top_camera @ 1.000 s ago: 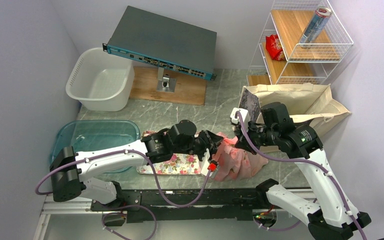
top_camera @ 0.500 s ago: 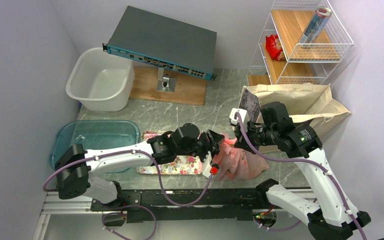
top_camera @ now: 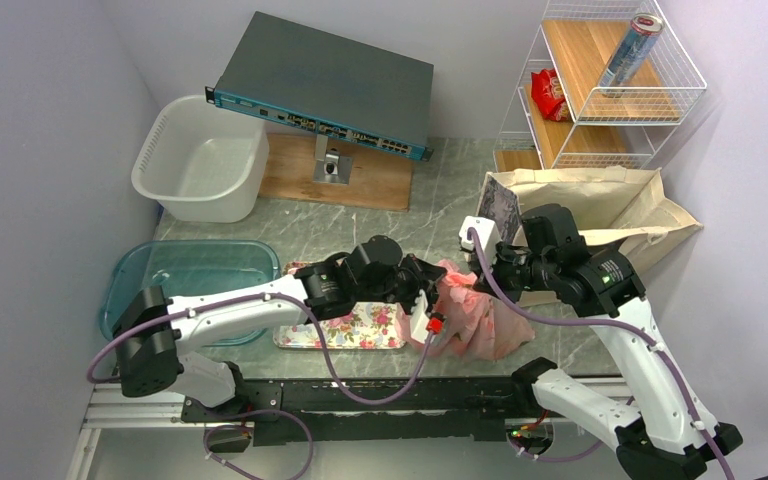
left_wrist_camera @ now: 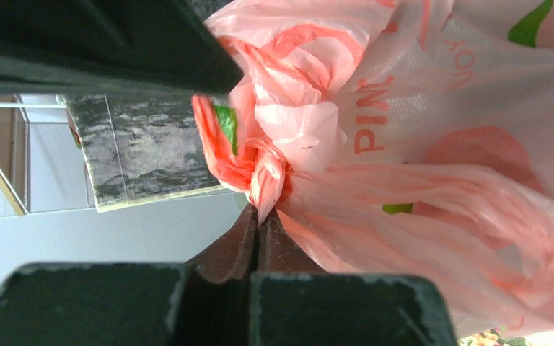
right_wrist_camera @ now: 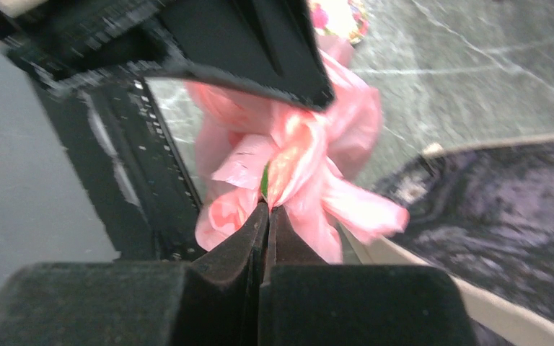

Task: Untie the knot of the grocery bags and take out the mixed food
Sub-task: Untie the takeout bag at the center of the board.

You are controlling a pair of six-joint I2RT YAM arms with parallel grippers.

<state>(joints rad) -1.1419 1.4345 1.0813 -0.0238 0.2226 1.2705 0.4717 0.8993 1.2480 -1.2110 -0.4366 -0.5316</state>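
The pink plastic bag (top_camera: 480,318) lies at the table's near edge, between both arms. Its knot (left_wrist_camera: 267,173) is a twisted pink lump right at my left gripper (left_wrist_camera: 260,216), which is shut on the knot's pointed tail. In the top view my left gripper (top_camera: 438,292) meets the bag from the left. My right gripper (right_wrist_camera: 268,209) is shut on a fold of pink plastic (right_wrist_camera: 296,155) at the bag's top, and reaches in from the right (top_camera: 482,272). The beige canvas tote (top_camera: 610,205) lies behind the right arm. The mixed food is hidden inside the bags.
A floral tray (top_camera: 345,330) sits left of the bag, beside a blue basin (top_camera: 195,278). A white basket (top_camera: 200,160) and a network switch (top_camera: 325,85) stand at the back. The wire shelf (top_camera: 610,100) holds a can (top_camera: 632,48) and red packet (top_camera: 548,95).
My left gripper has moved slightly against the pink bag and closed on the knot's tail. The right gripper has kept its hold and place.
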